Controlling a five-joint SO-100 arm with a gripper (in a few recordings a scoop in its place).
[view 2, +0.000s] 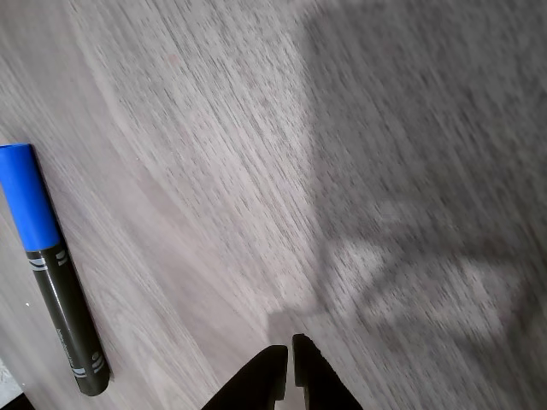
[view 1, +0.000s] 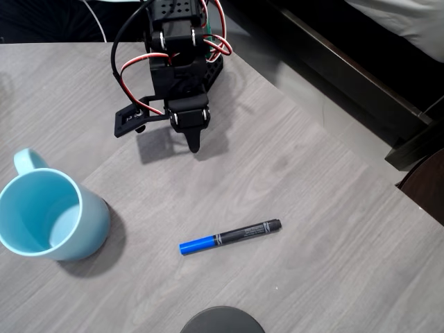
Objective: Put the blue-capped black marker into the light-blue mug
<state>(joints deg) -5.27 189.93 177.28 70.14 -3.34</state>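
While my black gripper (view 1: 193, 142) hung with its tapered fingers pressed together, holding nothing, the slim blue-capped black marker (view 1: 230, 236) lay flat on the grey woodgrain table (view 1: 333, 229), well apart from the glossy, rounded light-blue mug (view 1: 48, 215).

Your arm (view 1: 180, 62) sits at the far side, reaching down and toward you. Your gripper (view 2: 289, 369) points down, fingertips pressed together, holding nothing.
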